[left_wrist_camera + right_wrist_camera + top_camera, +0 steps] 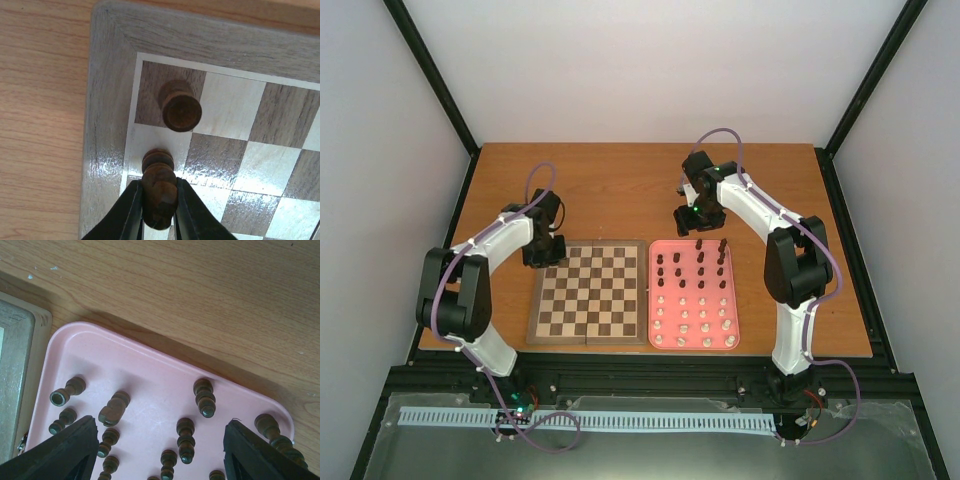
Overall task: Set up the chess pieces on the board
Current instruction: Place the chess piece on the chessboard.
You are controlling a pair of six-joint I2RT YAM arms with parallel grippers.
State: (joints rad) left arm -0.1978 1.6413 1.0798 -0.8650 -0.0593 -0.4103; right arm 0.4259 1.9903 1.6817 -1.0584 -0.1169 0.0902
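Left wrist — dark-brown ringed chess piece (159,187) in narrow left pincer (158,207); right pincer (159,440) wide

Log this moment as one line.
left end effector: shut on dark piece by board edge | corner piece: standing | right end effector: open above tray

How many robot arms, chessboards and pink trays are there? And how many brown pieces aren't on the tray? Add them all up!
White-and-black robot arms: 2
Square wooden chessboard: 1
Pink rectangular tray: 1
Dark brown chess pieces off the tray: 2, one standing on the board's corner square, one in the left gripper
Total: 6
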